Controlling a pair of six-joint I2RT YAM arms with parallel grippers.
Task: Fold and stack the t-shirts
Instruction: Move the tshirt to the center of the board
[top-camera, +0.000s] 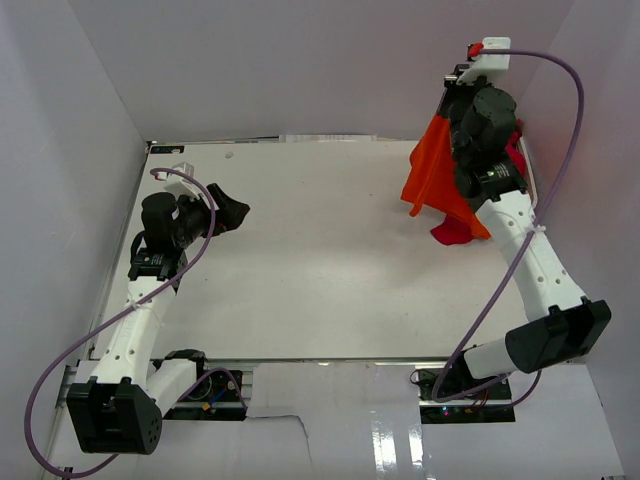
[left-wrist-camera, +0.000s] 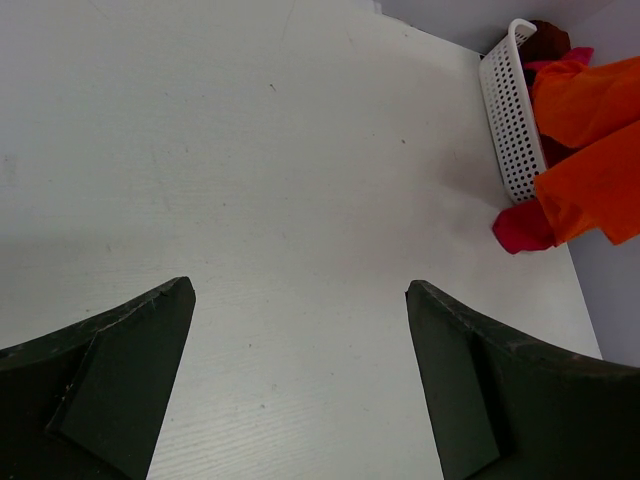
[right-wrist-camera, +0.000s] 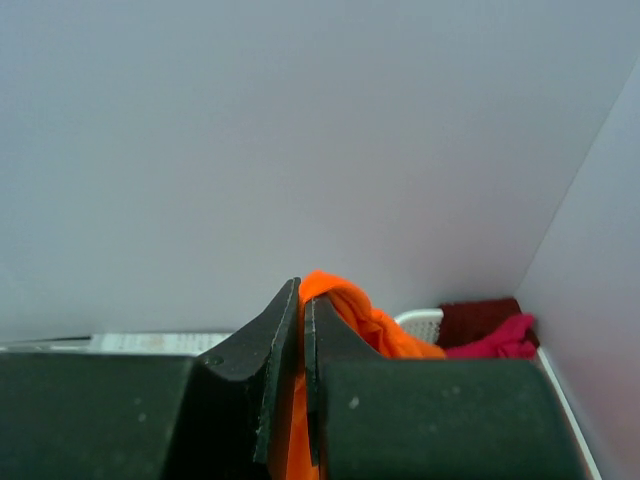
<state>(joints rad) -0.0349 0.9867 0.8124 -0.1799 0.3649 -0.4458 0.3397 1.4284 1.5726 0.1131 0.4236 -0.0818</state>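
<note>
Right wrist view: right gripper (right-wrist-camera: 302, 300) is pinched tight on the large bright orange cloth t-shirt (top-camera: 432, 175), which hangs lengthwise straight below. Left wrist view: left gripper (left-wrist-camera: 300, 290) gapes empty, well apart.

Top view: white plastic lattice basket (left-wrist-camera: 510, 120) mostly hidden behind right arm (top-camera: 530, 250) and bright orange cloth t-shirt (top-camera: 435, 175); right gripper (right-wrist-camera: 302, 305) buried under own wrist.
Left wrist view: orange shirt cropped by right edge; crimson-magenta cloth t-shirt (left-wrist-camera: 522, 228) mostly covered by it; dark red cloth t-shirt (left-wrist-camera: 545, 40) only a sliver above basket rim.
Right wrist view: orange cloth below pinch masked by clamped black fingers (right-wrist-camera: 400, 410); number of shirts in basket unreadable.
</note>
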